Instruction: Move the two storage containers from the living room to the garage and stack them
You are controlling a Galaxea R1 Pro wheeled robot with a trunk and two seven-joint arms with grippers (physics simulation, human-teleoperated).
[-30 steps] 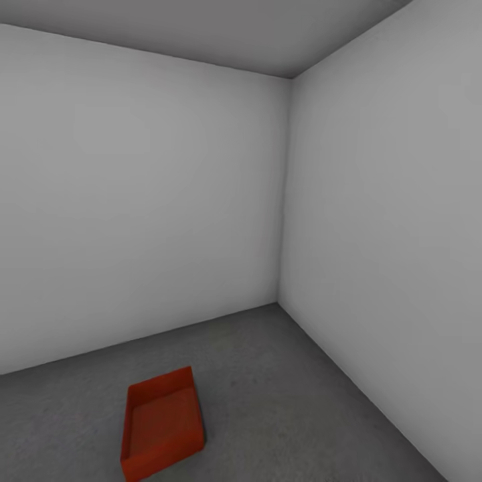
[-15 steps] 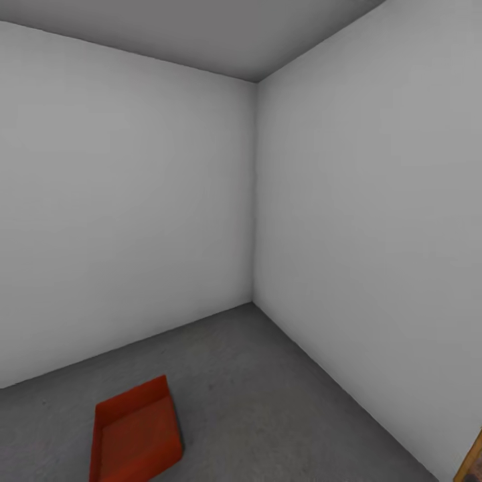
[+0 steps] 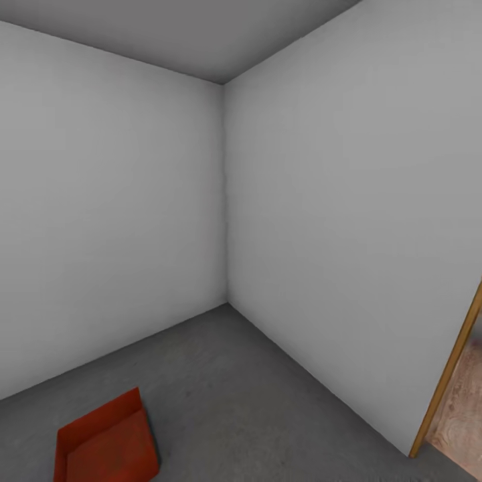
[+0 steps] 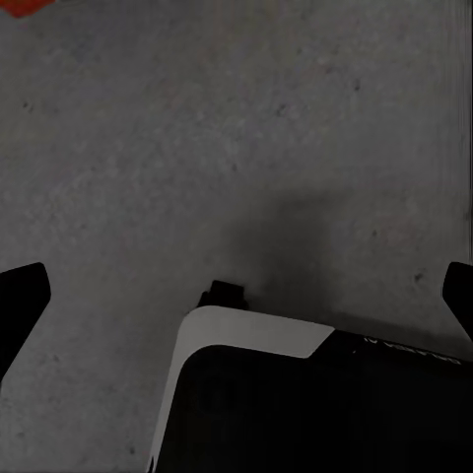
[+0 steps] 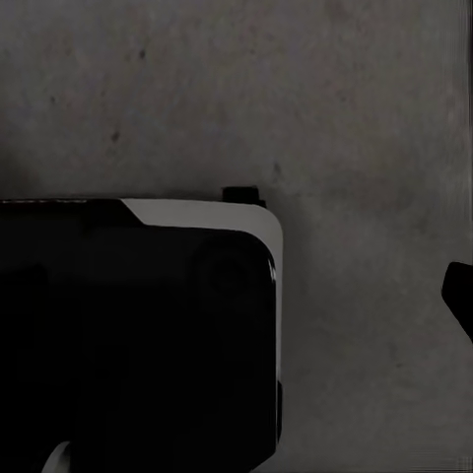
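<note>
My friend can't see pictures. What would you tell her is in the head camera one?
An open orange-red storage container sits on the dark grey floor of a bare room where two white walls meet in a corner. At the right edge, a wooden door frame opens onto light wood flooring.

One orange-red rectangular open-topped storage container [image 3: 107, 445] sits on the dark grey concrete-like floor [image 3: 254, 395]. Two plain white-grey walls [image 3: 107, 221] meet at one corner. There is one grey ceiling [image 3: 174, 30]. One wooden door frame edge [image 3: 447, 375] stands at the right, with one patch of light wood plank flooring [image 3: 465, 418] past it. The left wrist view holds two black fingertips [image 4: 20, 301], one at each side. The right wrist view holds one black fingertip [image 5: 461, 291].
</note>
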